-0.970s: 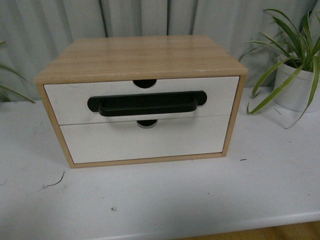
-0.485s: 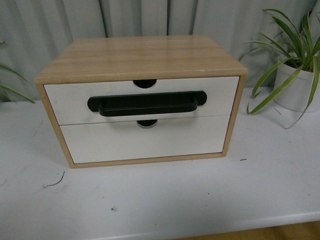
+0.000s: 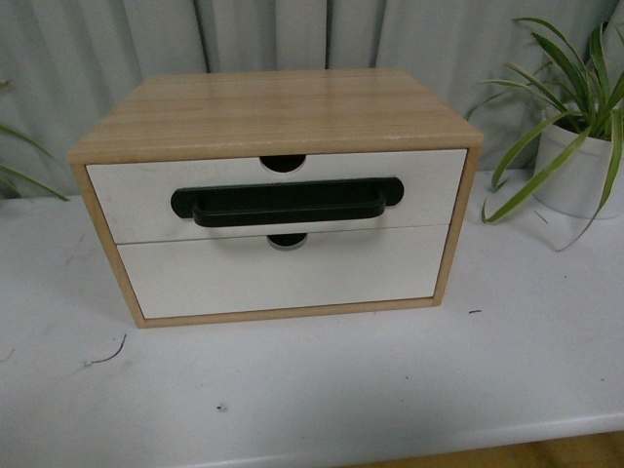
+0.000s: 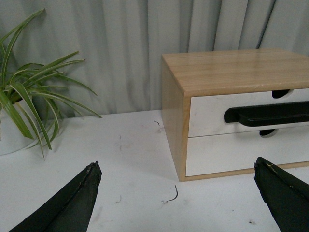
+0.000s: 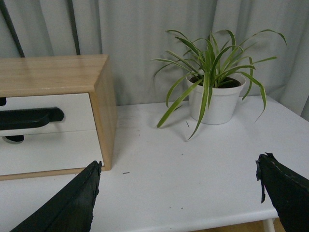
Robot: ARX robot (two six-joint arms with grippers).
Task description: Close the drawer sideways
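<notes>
A wooden cabinet (image 3: 283,107) stands on the white table. Its upper drawer (image 3: 429,180) has a white front, a wide black bar handle (image 3: 288,205) and a semicircular notch (image 3: 283,163) in its top edge. Its front looks about level with the cabinet frame. The drawer also shows in the left wrist view (image 4: 207,113) and the right wrist view (image 5: 72,108). Neither arm shows in the front view. My left gripper (image 4: 176,166) is open and empty, low over the table off the cabinet's left front corner. My right gripper (image 5: 178,162) is open and empty, off the cabinet's right side.
A plain white lower drawer front (image 3: 283,273) sits under the handled one. A potted plant in a white pot (image 3: 580,166) stands right of the cabinet, and another plant (image 4: 29,101) left of it. A grey curtain hangs behind. The table's front edge (image 3: 390,444) is near.
</notes>
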